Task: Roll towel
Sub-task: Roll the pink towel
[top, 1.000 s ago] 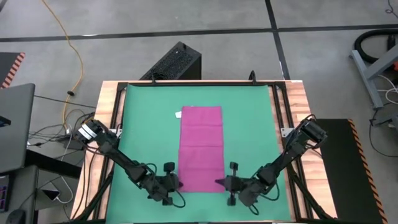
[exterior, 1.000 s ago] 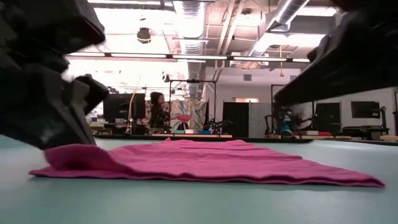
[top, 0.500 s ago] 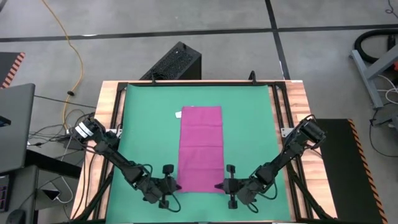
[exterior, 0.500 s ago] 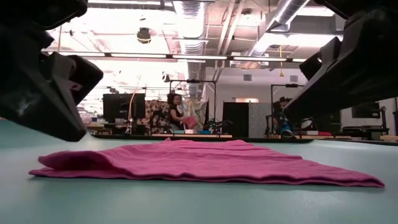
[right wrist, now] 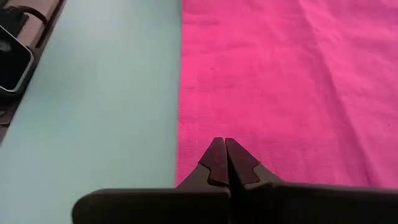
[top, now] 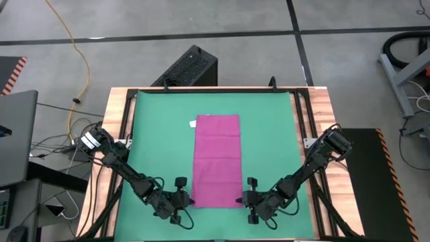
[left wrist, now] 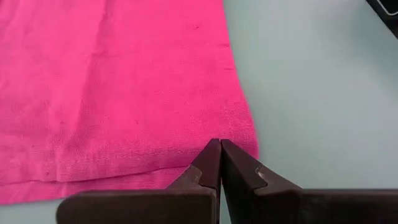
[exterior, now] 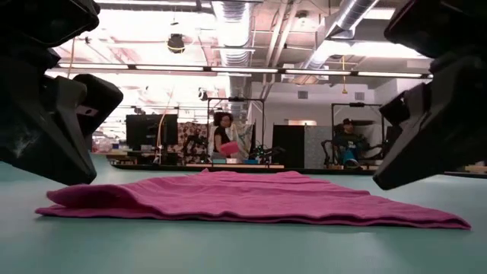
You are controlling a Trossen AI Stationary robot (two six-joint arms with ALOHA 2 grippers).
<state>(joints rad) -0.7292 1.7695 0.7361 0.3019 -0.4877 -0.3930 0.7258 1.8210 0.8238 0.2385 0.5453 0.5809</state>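
The magenta-pink towel [top: 217, 160] lies flat as a long strip on the green mat [top: 154, 134], its white tag [top: 193, 124] at the far left corner. My left gripper [top: 190, 200] is shut at the towel's near left corner; its tips [left wrist: 220, 143] stand over the near hem. My right gripper [top: 239, 200] is shut at the near right corner; its tips [right wrist: 224, 142] stand over the towel just inside its side edge. In the low view the towel [exterior: 251, 198] has a small raised fold at its left end [exterior: 80, 195]. My left gripper's shut tips point slanting down at the towel's near hem [left wrist: 205, 163], close to the corner; whether they touch the cloth, I cannot tell. My right gripper's shut tips point slanting down at the towel's near right corner [right wrist: 193, 155]; whether they touch, I cannot tell.
A black box [top: 191, 67] stands beyond the table's far edge. Black rails [top: 124, 134] and wooden borders [top: 324, 114] frame the mat. Bare mat lies on both sides of the towel. People [exterior: 224, 141] show in the room beyond.
Both grippers have drawn back a little toward the table's near edge. In the low view the left gripper, which lay on the towel's raised left end, has lifted off it, and the right arm has come lower. The towel has stayed where it was.
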